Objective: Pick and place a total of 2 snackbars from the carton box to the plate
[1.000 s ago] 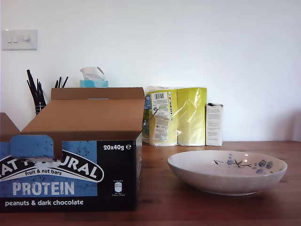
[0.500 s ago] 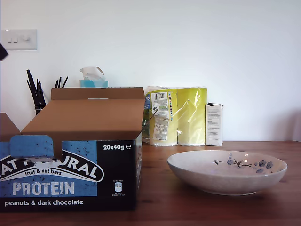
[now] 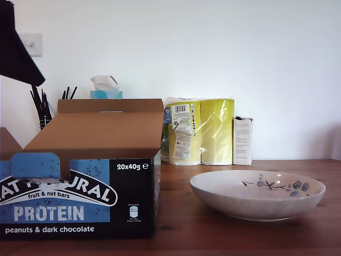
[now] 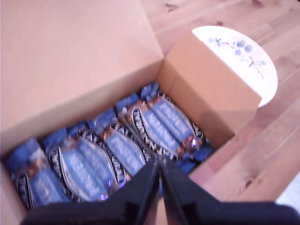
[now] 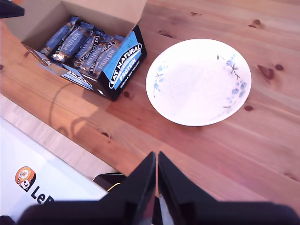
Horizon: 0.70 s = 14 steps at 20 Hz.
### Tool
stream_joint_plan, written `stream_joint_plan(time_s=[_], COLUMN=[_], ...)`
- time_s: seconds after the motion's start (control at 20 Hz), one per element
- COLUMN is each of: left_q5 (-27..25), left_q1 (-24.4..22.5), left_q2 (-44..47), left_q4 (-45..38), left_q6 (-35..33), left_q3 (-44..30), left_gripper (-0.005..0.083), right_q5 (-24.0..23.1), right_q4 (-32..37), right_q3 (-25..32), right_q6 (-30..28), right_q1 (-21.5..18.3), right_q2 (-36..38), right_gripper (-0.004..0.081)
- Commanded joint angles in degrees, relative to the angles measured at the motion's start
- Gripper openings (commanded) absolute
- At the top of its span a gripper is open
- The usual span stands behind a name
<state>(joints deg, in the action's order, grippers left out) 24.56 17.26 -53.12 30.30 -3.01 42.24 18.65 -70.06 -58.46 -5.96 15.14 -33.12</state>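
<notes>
The carton box [image 3: 80,197] stands open at the exterior view's left, with its brown flaps up. Several snackbars [image 4: 161,122] in blue and black wrappers lie packed in rows inside it. My first gripper [image 4: 159,169] hovers above those bars, shut, with nothing between its fingers. The plate [image 3: 256,205] sits on the wooden table at the exterior view's right with nothing in it. My second gripper [image 5: 156,163] hangs high over the table, shut and holding nothing, with the plate [image 5: 197,84] and the carton box [image 5: 124,65] beyond it. A dark arm part [image 3: 13,48] shows at the exterior view's upper left.
Behind the box stand a tissue box [image 3: 106,90], a yellow pack of paper rolls [image 3: 205,130], a slim white box [image 3: 242,141] and a holder of black sticks [image 3: 41,106]. A white board with a logo [image 5: 37,180] lies past the table's edge.
A dark arm part has come into the exterior view's upper left corner and grown larger. The carton box and the plate have not moved.
</notes>
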Motion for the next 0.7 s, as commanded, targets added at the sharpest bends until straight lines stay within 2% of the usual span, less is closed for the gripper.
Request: stream_joint_plan(time_s=[0.0, 0.2, 0.4, 0.5, 0.65], left_q5=[0.5, 0.35, -4.26, -6.91, -9.66], left_q1=[0.26, 1.11, 5.46, 7.65, 10.25], left_q2=[0.15, -1.66, -8.04, -12.26, -19.76], left_q4=[-2.21, -3.04, -0.81, 2.27, 5.99], left_q6=[-0.04, 1.14, 8.85, 11.39, 15.43], left_q3=[0.22, 1.46, 6.34, 10.49, 16.72], left_gripper=[-0.0019, -0.0019, -0.0006, 0.0068, 0.0304], right_q5=[-0.17, 0.35, 0.31, 0.28, 0.28], right_q4=[1.25, 4.24, 5.68, 6.29, 6.45], right_q3=[0.37, 0.37, 0.37, 0.37, 0.37], right_q6=[-0.13, 0.72, 1.46, 1.49, 1.46], right_q1=[0.22, 0.22, 0.22, 0.22, 0.22], right_q2=[-0.09, -0.09, -0.74, -1.38, -2.38], right_gripper=[-0.0013, -0.0013, -0.0013, -0.0013, -0.0013])
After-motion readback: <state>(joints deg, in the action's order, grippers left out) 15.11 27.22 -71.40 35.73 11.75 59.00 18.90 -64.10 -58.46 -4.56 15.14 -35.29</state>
